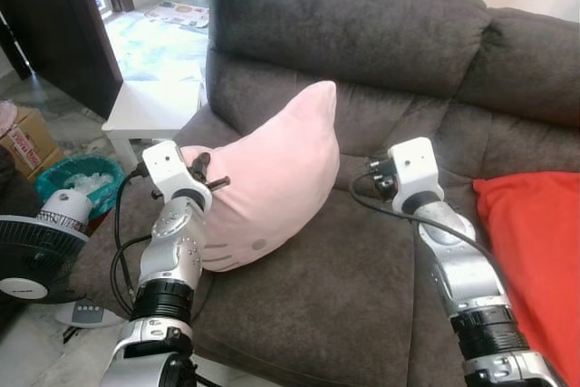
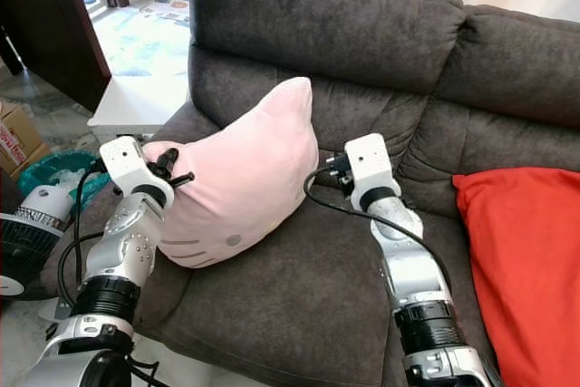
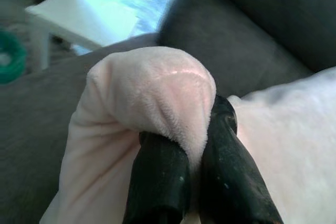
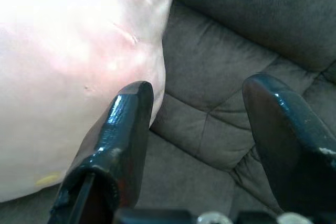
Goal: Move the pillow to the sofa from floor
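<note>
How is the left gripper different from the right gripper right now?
The left gripper is shut on a fold of the pink pillow; the right gripper is open and grips nothing. The left gripper is at the pillow's left end; the right gripper is by its right edge, over the grey sofa. Both have black fingers.

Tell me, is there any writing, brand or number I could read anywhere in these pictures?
Nothing reads clearly.
Cardboard box: red print, too blurred and cut off to read.
Fan: band of marks around its top, too small to read.
Fan's base on the floor: buttons, no legible labels.
Pink pillow, sofa and red cushion: no text.
</note>
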Robot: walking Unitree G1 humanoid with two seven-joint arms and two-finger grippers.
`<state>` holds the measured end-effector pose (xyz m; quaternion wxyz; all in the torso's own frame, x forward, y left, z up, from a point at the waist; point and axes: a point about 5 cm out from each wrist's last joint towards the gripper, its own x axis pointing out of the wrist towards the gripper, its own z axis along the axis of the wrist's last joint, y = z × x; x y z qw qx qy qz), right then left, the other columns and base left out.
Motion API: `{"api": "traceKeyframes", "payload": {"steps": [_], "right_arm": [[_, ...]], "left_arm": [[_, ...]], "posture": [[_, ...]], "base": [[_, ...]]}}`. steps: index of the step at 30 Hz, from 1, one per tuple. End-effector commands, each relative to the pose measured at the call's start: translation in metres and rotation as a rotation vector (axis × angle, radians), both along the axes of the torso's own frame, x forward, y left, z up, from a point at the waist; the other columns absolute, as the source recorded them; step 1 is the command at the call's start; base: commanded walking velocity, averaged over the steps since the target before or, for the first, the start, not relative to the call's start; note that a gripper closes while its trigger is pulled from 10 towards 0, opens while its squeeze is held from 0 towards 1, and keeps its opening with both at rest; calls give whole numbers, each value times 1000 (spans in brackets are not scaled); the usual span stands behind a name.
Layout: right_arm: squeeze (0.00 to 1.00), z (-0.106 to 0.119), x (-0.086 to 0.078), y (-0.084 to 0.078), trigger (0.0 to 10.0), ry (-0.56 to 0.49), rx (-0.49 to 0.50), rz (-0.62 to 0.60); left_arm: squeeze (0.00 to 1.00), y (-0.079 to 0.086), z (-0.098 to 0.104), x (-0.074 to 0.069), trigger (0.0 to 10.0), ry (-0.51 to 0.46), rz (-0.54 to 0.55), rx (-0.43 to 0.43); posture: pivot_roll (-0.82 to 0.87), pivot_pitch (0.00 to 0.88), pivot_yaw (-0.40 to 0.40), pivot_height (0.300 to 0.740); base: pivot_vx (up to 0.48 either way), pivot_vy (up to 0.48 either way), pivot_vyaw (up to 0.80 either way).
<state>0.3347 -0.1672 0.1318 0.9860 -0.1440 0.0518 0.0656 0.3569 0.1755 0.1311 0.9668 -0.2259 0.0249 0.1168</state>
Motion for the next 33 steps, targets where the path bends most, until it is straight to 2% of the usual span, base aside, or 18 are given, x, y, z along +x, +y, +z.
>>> {"api": "traceKeyframes", "payload": {"steps": [1, 4, 9, 16, 17, 20, 22, 23, 28, 30, 33], "right_arm": [[0, -10, -3, -7, 10000, 18, 14, -30], [0, -20, -7, -10, 10000, 44, 21, -45], [0, -25, -9, -12, 10000, 55, 28, -59], [0, -27, -10, -12, 10000, 51, 35, -62], [0, -27, -9, -12, 10000, 50, 36, -63], [0, -27, -9, -12, 10000, 48, 35, -66], [0, -27, -9, -13, 10000, 42, 37, -71], [0, -27, -9, -13, 10000, 37, 40, -74], [0, -28, -10, -13, 10000, 33, 46, -80], [0, -28, -10, -13, 10000, 31, 47, -79], [0, -28, -10, -12, 10000, 31, 48, -79]], "left_arm": [[0, 28, 6, -2, 10000, -30, 151, -23], [0, 30, 3, -3, 10000, -28, 131, 25], [0, 28, -1, -3, 10000, -21, 111, 31], [0, 12, -8, 2, 10000, 7, 5, 59], [0, 6, -6, 4, 10000, -7, -45, 74], [0, 1, -2, 5, 10000, -34, -102, 116], [0, -4, 1, 5, 10000, -66, -183, 190], [0, -6, 4, 2, 10000, -106, -208, 260], [0, -3, 9, -7, 10000, -188, -210, 346], [0, -1, 7, -10, 10000, -188, -205, 382], [0, 0, 7, -11, 10000, -189, -202, 380]], "posture": [[140, 46, -77, 740], [140, 46, -78, 740], [137, 46, -76, 740], [135, 45, -78, 740], [135, 45, -78, 740], [136, 45, -80, 740], [134, 45, -80, 740], [135, 44, -80, 740], [134, 42, -80, 740], [135, 41, -81, 740], [134, 41, -81, 740]], "base": [[0, 0, 0], [0, 0, 0], [0, 0, 0], [0, 0, 0], [0, 0, 0], [0, 0, 0], [0, 0, 0], [0, 0, 0], [0, 0, 0], [0, 0, 0], [0, 0, 0]]}}
